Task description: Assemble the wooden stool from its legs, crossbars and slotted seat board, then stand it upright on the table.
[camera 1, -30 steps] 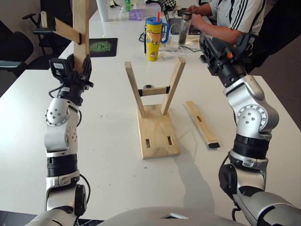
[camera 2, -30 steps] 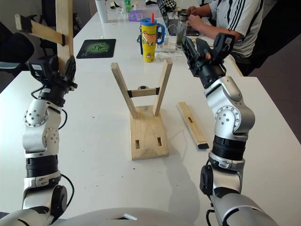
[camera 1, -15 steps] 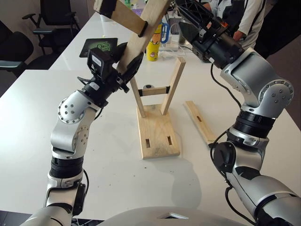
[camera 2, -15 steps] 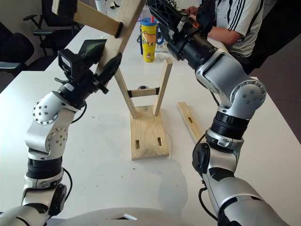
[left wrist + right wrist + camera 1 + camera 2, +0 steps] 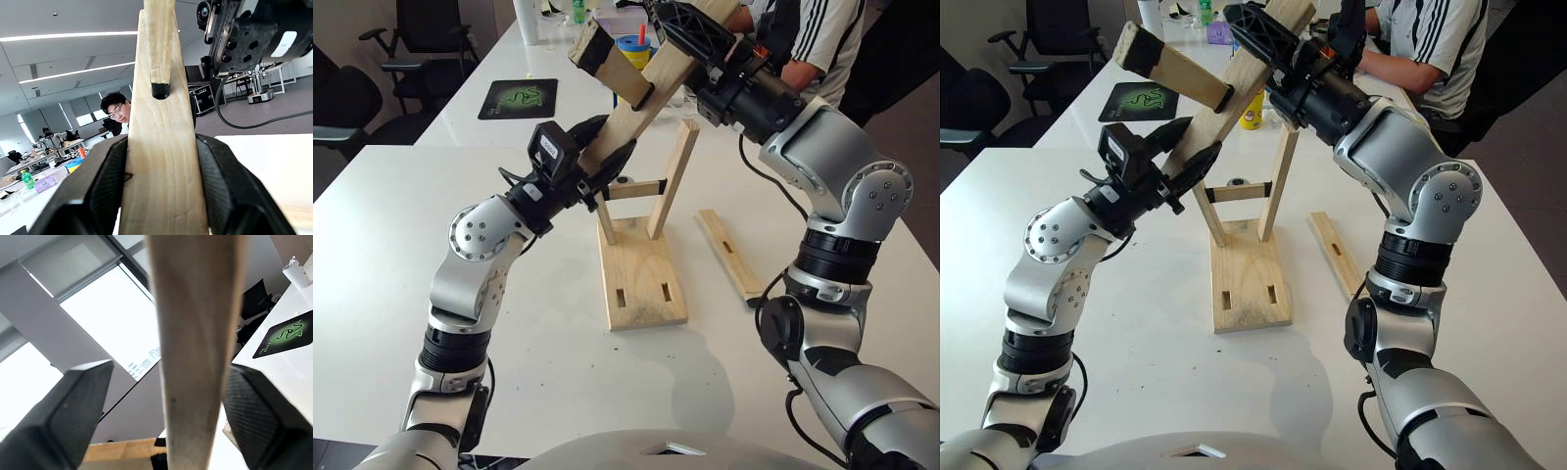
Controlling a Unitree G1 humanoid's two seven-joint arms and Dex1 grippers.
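As seen from the head, a long white table (image 5: 372, 225) running away into an open office, with black chairs (image 5: 416, 34) at far left, a black mouse pad (image 5: 517, 98) beyond the left arm, and ceiling strip lights (image 5: 73, 36) caught from the left wrist.

Held in the air over the table's middle: a wooden leg (image 5: 641, 108), long axis slanting from low on the left to high on the right. Fitted partway up with a crossbar (image 5: 607, 61) jutting up and leftward. Clamped at the lower end by the left gripper (image 5: 615, 137), both fingers (image 5: 102, 186) pressed flush against the wood. Straddled near the upper end by the right gripper (image 5: 697, 29), spread wider than the leg, with a gap between one pad (image 5: 73, 416) and the wood.

Flat on the table underneath: the slotted seat board (image 5: 641, 279), long axis near to far, with a pair of standing legs (image 5: 674, 176) at its far end, splaying apart towards the top and tied by a short crossbar (image 5: 634, 189); two open slots (image 5: 622, 297) at the near end. Just beside it on the right, a loose leg (image 5: 732, 257), lying flat, slotted, dark-tipped at the near end, pointing roughly the same way as the board.

Wide white surface between the left table edge and the board; a narrower strip from the loose leg to the right edge. Lower end of the wooden leg close by the top of one standing leg; touching or not, cannot tell.
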